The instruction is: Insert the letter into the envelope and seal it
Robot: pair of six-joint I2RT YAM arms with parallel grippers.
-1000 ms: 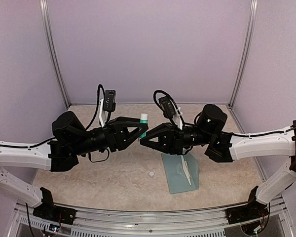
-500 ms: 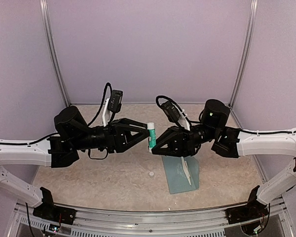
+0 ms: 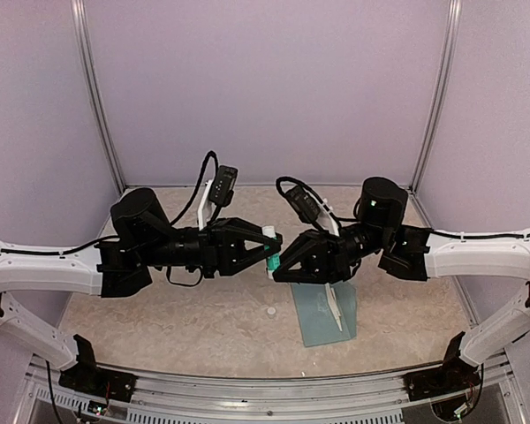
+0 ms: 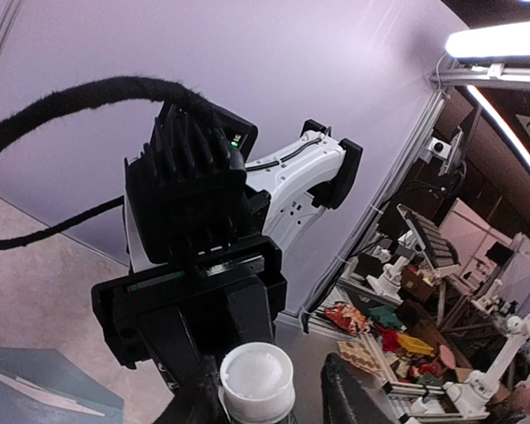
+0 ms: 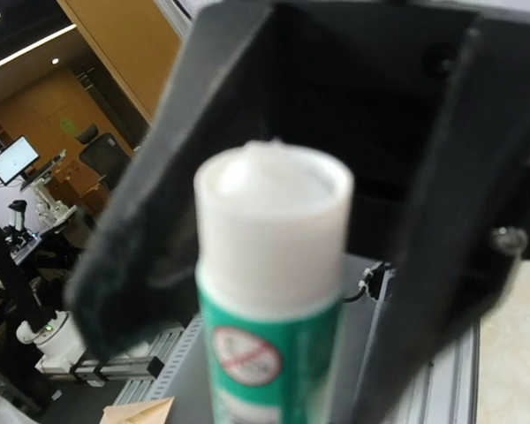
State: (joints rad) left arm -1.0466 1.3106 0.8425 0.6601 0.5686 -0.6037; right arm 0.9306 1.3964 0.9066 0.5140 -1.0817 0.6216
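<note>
Mostly, the grip itself is hiding. In the overhead view the right gripper (image 3: 276,262) is clenching the green body of the glue stick (image 3: 270,249) at centre frame, but its own camera is cutting the jaws off below the bottom edge. The left gripper (image 3: 266,237) is pointing in from the left, its jaws standing released on either side of the stick's white end. A dark gap is showing on one side in the left wrist view. The label is showing only a blurred red crossed circle, and no writing is coming through legibly. The envelope (image 3: 318,325) is lying flat on the desk (image 3: 185,318) at lower centre-right, partly hidden beneath the right arm. A pale strip (image 3: 336,305) is lying along it; whether that is the letter cannot be told. A small white round thing (image 3: 270,311) is sitting left of the envelope, too small to identify.
</note>
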